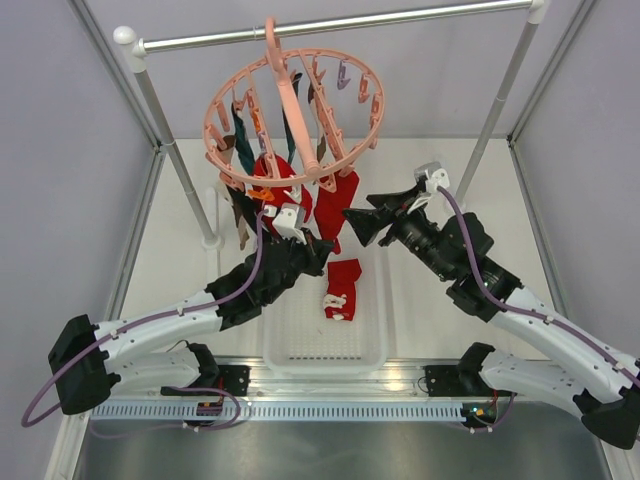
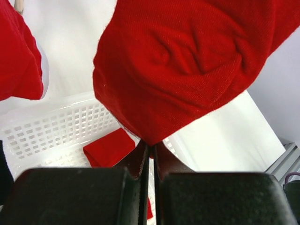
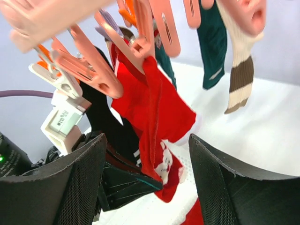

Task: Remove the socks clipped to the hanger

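Left gripper (image 2: 150,149) is pinched shut on the bottom tip of a red sock (image 2: 187,61), light, stretchy fabric hanging from the pink hanger (image 1: 285,100) over a white basket (image 1: 300,345). A hold nearer its clip would likely pull cleaner. Right gripper (image 3: 147,183) stands open beside the hanging socks (image 3: 157,112), whose clips are crowded and hard to separate.

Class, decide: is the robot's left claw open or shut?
Shut: the left claw pinches the bottom edge of a red sock.

One hanger (image 1: 283,95), one basket (image 1: 300,345), one red sock (image 1: 343,285) inside, several socks (image 1: 338,195) clipped.
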Robot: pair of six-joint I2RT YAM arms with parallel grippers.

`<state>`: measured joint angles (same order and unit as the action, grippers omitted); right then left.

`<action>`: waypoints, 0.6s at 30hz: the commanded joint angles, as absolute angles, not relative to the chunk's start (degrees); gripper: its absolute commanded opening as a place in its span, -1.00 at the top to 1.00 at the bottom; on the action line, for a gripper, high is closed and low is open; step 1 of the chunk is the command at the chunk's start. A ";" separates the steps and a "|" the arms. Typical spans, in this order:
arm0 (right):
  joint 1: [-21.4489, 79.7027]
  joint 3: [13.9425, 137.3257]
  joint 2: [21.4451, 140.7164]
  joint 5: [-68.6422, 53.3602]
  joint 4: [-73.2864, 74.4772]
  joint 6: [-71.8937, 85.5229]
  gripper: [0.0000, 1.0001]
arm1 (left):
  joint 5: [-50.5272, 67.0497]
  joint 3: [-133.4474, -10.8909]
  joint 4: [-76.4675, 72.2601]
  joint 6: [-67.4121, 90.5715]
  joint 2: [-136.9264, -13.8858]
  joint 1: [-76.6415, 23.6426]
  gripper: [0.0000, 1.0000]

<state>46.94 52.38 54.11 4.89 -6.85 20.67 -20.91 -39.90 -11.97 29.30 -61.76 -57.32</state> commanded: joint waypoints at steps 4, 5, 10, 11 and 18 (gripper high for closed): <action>47.11 52.64 52.82 5.80 -12.21 12.14 -0.47 | -22.06 -41.04 -9.49 28.83 -59.85 -57.57 0.95; 47.02 53.17 53.00 5.28 -12.48 11.35 -0.46 | -21.97 -41.04 -9.06 28.92 -59.33 -57.57 0.95; 47.02 55.89 55.63 3.25 -14.94 8.35 -0.41 | -21.53 -41.13 -7.56 29.18 -58.10 -57.57 0.95; 47.02 56.33 56.07 3.25 -15.20 7.74 -0.41 | -21.62 -41.13 -7.30 29.18 -58.01 -57.57 0.95; 45.35 59.15 59.32 -3.25 -18.37 7.21 -0.40 | -21.44 -40.52 -5.54 29.71 -55.90 -57.57 0.95</action>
